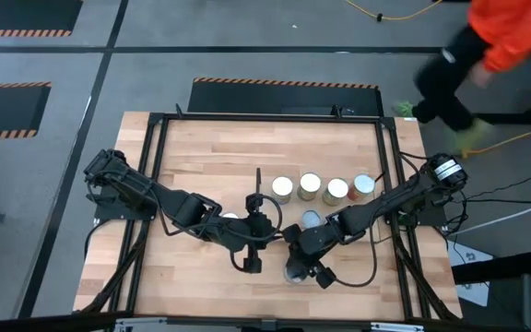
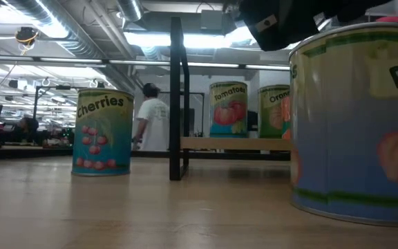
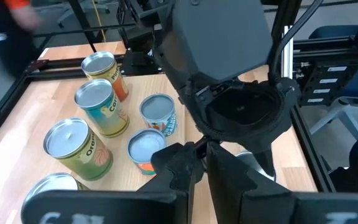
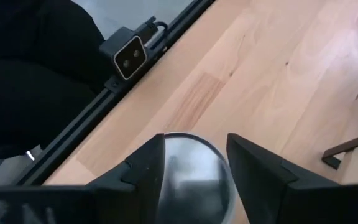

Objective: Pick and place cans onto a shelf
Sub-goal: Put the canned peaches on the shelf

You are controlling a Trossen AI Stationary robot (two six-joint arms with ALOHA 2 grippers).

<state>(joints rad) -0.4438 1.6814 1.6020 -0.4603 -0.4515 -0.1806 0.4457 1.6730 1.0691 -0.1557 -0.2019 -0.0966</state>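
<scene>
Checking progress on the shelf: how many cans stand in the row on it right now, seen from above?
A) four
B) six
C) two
A: the high view shows four cans side by side on the shelf, with others on the table nearer the grippers.

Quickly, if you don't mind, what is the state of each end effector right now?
Left end effector: closed, holding nothing visible.
Right end effector: part open around a can at the table's near edge; grip cannot be told.
</scene>
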